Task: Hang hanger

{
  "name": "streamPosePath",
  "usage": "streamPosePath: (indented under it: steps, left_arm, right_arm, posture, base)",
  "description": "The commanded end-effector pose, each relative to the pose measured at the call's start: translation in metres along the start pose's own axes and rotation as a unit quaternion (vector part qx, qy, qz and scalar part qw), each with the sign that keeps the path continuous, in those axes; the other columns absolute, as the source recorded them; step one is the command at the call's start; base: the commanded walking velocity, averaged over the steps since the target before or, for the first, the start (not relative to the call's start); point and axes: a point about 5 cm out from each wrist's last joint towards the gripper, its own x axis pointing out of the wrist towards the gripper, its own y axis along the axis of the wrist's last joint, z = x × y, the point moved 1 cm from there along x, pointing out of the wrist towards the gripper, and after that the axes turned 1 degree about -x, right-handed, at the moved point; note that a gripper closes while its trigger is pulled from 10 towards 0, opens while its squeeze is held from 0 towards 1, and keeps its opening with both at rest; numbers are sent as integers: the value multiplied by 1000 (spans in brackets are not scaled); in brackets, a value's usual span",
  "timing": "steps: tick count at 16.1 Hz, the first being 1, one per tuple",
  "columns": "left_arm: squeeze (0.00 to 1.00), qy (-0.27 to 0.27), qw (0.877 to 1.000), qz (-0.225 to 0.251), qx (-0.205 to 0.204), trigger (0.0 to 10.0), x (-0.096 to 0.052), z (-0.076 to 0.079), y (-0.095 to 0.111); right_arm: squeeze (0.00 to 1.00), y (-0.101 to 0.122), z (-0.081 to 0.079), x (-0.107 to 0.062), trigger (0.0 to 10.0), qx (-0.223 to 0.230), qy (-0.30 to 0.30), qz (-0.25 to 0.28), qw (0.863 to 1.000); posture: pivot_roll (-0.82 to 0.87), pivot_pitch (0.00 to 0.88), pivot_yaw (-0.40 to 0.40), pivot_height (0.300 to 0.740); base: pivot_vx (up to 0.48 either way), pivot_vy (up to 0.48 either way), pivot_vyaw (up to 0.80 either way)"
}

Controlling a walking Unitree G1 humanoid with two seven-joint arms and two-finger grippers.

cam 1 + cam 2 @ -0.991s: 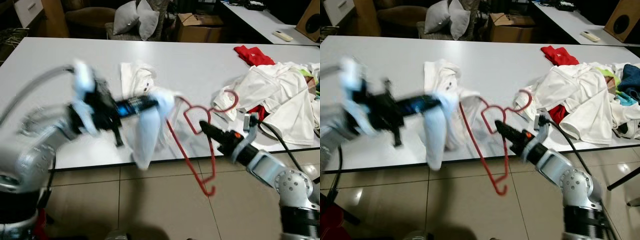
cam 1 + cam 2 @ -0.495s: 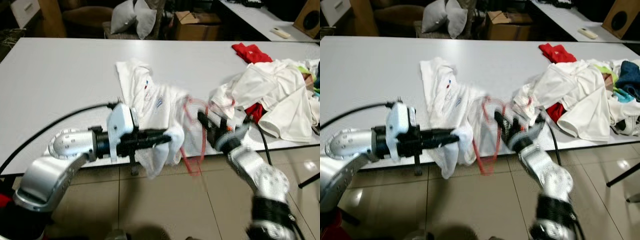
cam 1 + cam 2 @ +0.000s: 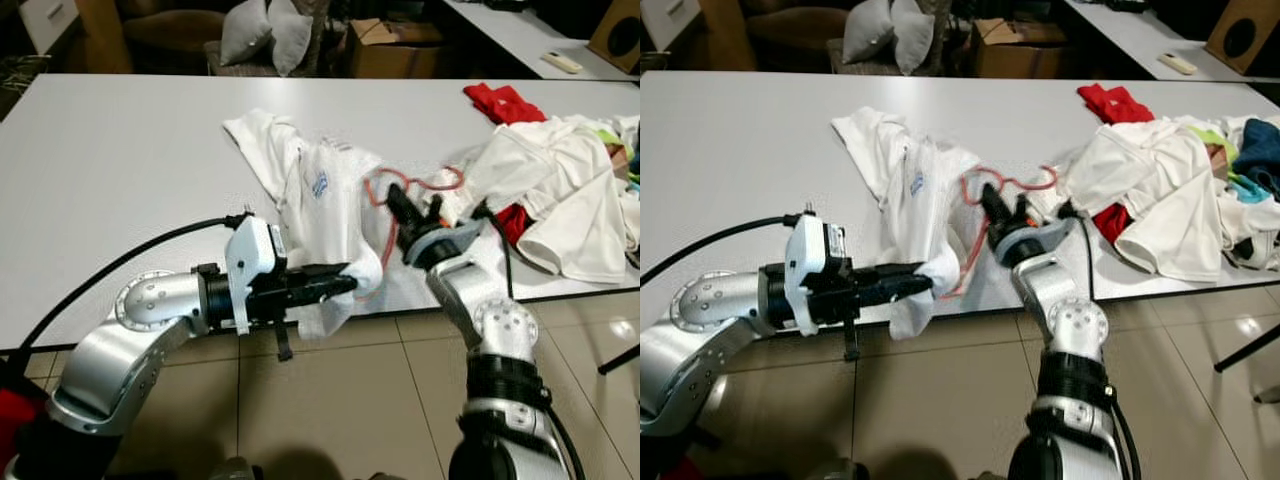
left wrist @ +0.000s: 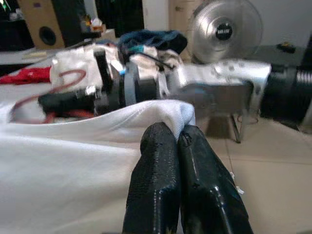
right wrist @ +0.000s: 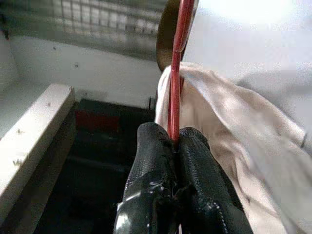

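Task looks about midway: red hanger (image 3: 385, 215) partly inside the white shirt (image 3: 320, 215), not yet seated, and no rail or hook to hang it on in view. Shirt drapes over the near edge of the white table (image 3: 120, 150), its far end spread on the table top, its lower hem lifted off the edge. Left gripper (image 3: 335, 285) clenched on that hem, fingers (image 4: 168, 161) pressed together over a fold of white cloth; left arm stretched low and level along the table front, elbow out to the robot's left. Right gripper (image 3: 398, 208) clamped on the hanger wire, seen closed tight round the red rod in the right wrist view (image 5: 171, 141); right forearm rises steeply from below the table edge, wrist tipped toward the shirt. Hanger hook lies toward the pile of clothes (image 3: 550, 195) on the robot's right. Left to do, by my reading: work hanger fully into shoulders, then lift and hang
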Motion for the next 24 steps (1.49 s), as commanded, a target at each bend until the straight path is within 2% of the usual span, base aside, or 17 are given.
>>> streamPosePath:
  steps: [1,4,5,6,7,8,11,12,14,15,17,18,19,20,21,24]
  left_arm:
    - [0,9,1000,6,-6,0,-4,-2,-1]
    - [0,12,1000,-5,-15,0,-19,-7,-3]
    - [0,-1,1000,-6,-16,0,-17,-4,-1]
    - [0,-18,1000,3,-15,0,-9,1,2]
    - [0,-44,999,26,-13,0,7,8,7]
    - [0,-56,998,32,-12,0,16,10,8]
    - [0,-43,999,21,11,0,40,6,3]
    - [0,-22,999,39,14,0,48,-3,10]
    - [0,-40,998,52,14,0,54,0,17]
    - [0,-54,997,46,17,0,58,4,15]
    - [0,-75,995,-27,68,0,66,11,-7]
    - [0,-76,993,-39,78,0,68,12,-11]
    - [0,-79,987,-83,110,10000,68,11,-23]
    - [729,-80,985,-101,117,10000,66,9,-29]
    - [1000,-71,990,-81,88,10000,67,8,-25]
    - [1000,-74,994,-56,62,10000,68,13,-19]
  right_arm:
    - [0,2,-9,5,10000,14,12,11,1000]
    - [0,12,-7,6,10000,26,4,33,999]
    - [0,15,-6,7,10000,34,3,41,999]
    - [0,14,-5,9,10000,33,2,40,999]
    - [0,10,-5,12,10000,29,0,37,999]
    - [0,8,-6,13,10000,39,0,39,998]
    - [0,4,-7,15,10000,40,-1,36,999]
    - [0,0,-5,14,10000,21,-8,26,999]
    - [0,2,-4,12,10000,22,-7,34,999]
    - [0,5,-6,11,10000,30,0,42,999]
    - [0,8,-13,13,10000,34,9,47,998]
    - [0,9,-15,14,10000,34,11,48,998]
    - [0,11,-20,16,10000,34,18,51,998]
    - [0,14,-23,17,10000,36,25,54,998]
    - [0,15,-25,18,10000,38,28,55,997]
    - [0,18,-26,18,10000,32,30,57,997]
  posture:
    - [16,50,-61,740]
    - [20,47,-65,740]
    - [30,46,-70,740]
    - [31,46,-70,740]
    - [32,44,-70,740]
    - [32,42,-66,740]
    - [23,38,-54,740]
    - [18,37,-49,740]
    - [19,35,-43,740]
    - [19,35,-44,740]
    - [12,34,-42,740]
    - [11,34,-42,740]
    - [13,36,-43,740]
    - [13,37,-46,740]
    - [13,39,-48,740]
    - [18,38,-53,740]
  base:
    - [0,0,0]
    - [0,0,0]
    - [0,0,0]
    - [0,0,0]
    - [0,0,0]
    - [0,0,0]
    - [0,0,0]
    - [0,0,0]
    - [0,0,0]
    - [0,0,0]
    - [0,0,0]
    - [0,0,0]
    - [0,0,0]
    - [0,0,0]
    - [0,0,0]
    - [0,0,0]
